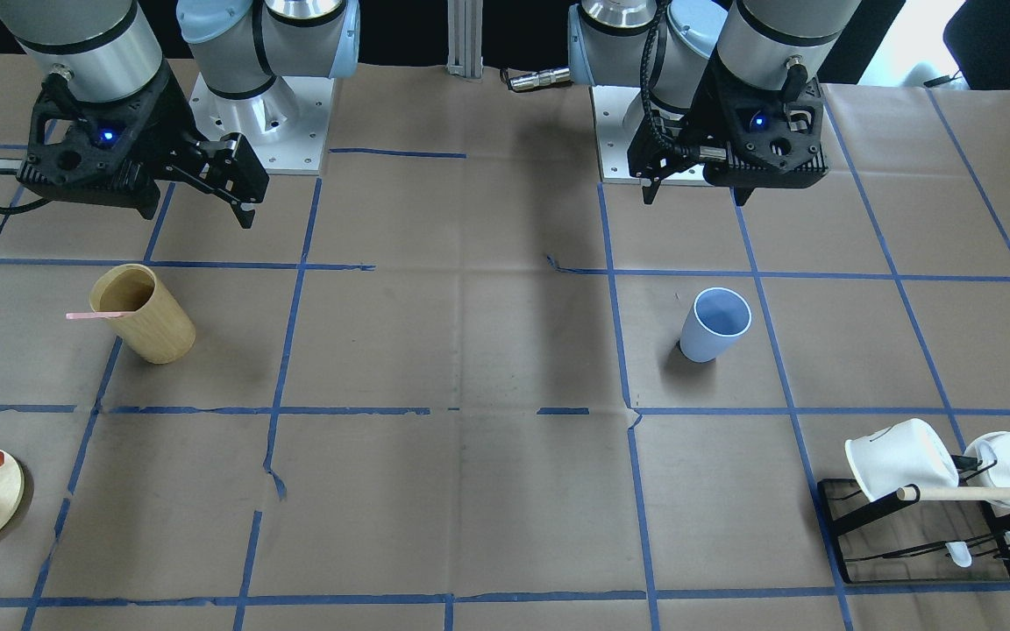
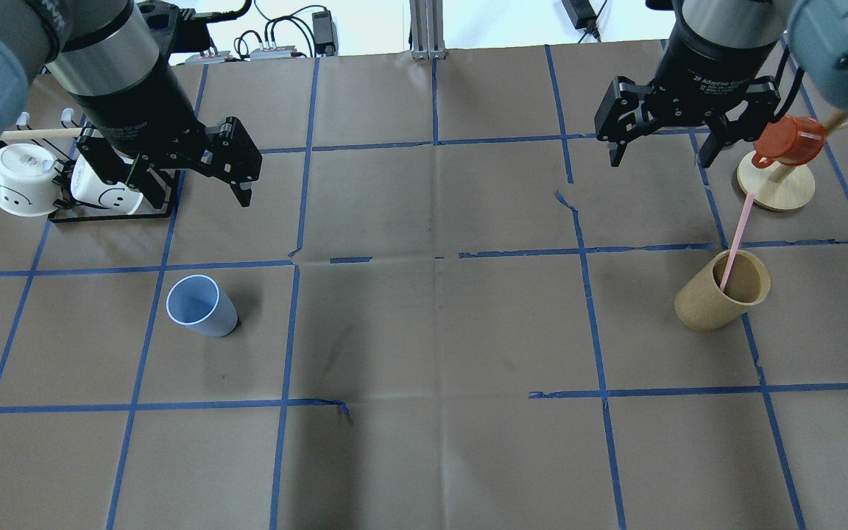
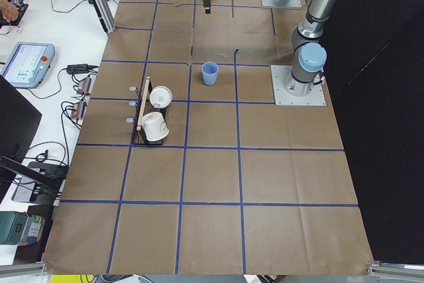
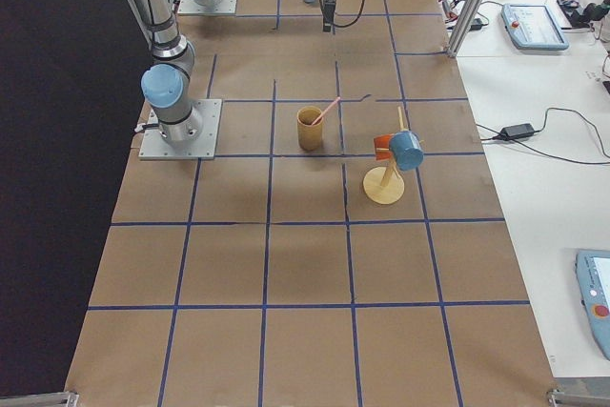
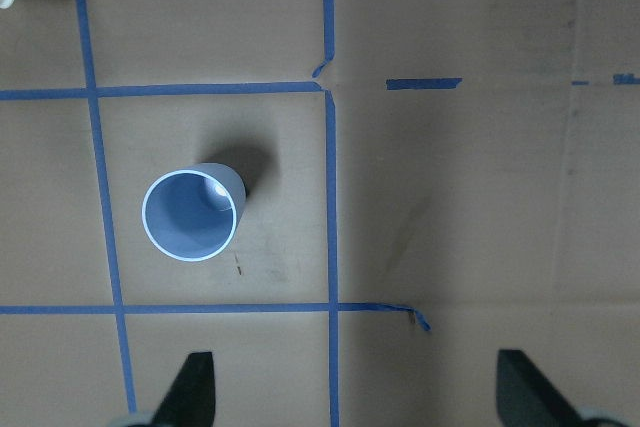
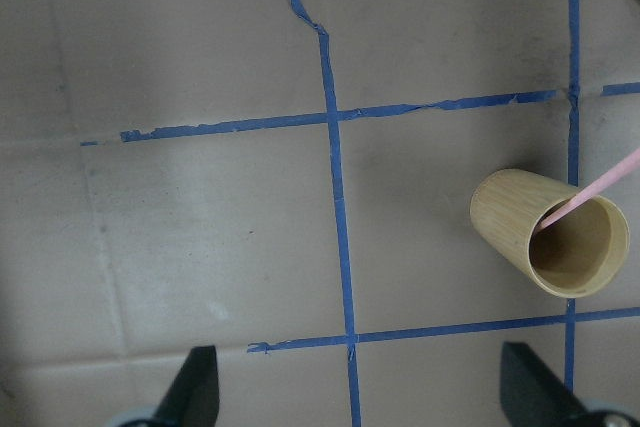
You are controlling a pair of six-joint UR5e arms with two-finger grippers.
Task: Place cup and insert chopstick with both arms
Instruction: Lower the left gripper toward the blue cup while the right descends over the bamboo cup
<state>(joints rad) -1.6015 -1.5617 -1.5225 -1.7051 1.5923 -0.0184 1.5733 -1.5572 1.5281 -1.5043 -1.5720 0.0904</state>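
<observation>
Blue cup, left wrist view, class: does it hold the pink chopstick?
No, the blue cup shows only its bare inside, while the pink chopstick leans in the wooden cup.

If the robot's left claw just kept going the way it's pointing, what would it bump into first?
Probably just the brown paper-covered table. The left gripper points down at bare paper and blue tape lines; the light blue plastic cup stands off to one side, seemingly outside its path.
</observation>
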